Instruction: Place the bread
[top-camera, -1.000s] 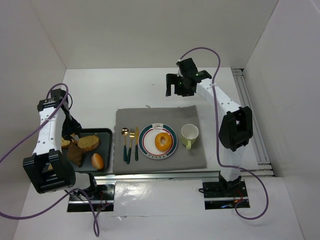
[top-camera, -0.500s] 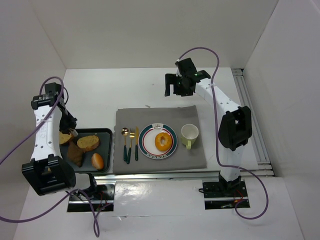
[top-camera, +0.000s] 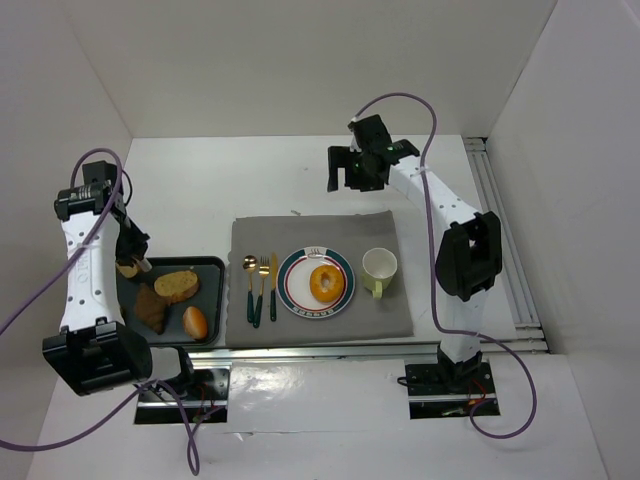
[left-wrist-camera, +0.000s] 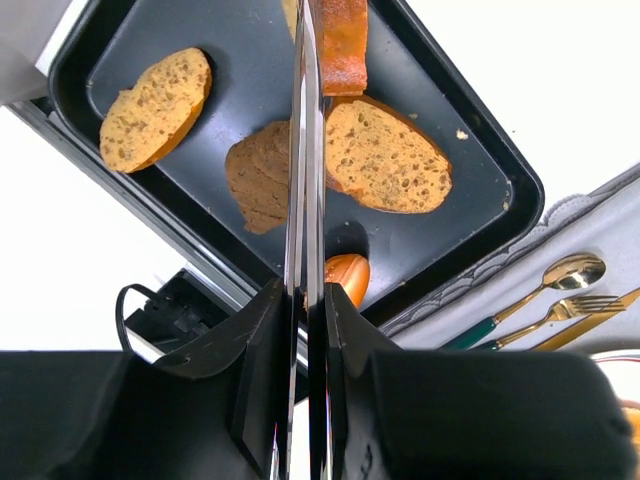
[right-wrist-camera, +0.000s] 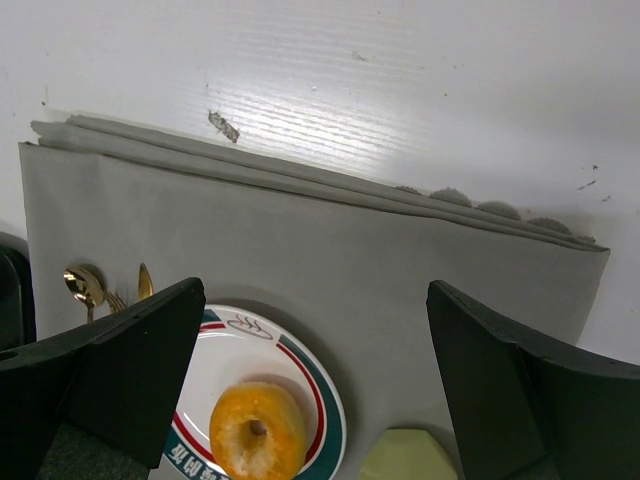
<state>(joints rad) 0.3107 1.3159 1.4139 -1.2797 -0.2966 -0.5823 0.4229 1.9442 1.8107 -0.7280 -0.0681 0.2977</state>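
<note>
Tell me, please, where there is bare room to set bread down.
Bare: the far strip of the grey mat, behind spoon, plate and mug, and the table beyond. Crowded: the tray below the left gripper and bread slice; a doughnut tops the plate.

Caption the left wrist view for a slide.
Left claw shut on metal tongs that pinch a bread slice, held over the black tray of remaining bread, cutlery at the lower right.

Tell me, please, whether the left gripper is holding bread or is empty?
Holding. The left gripper has its fingers shut on metal tongs that pinch a bread slice, over the tray.
</note>
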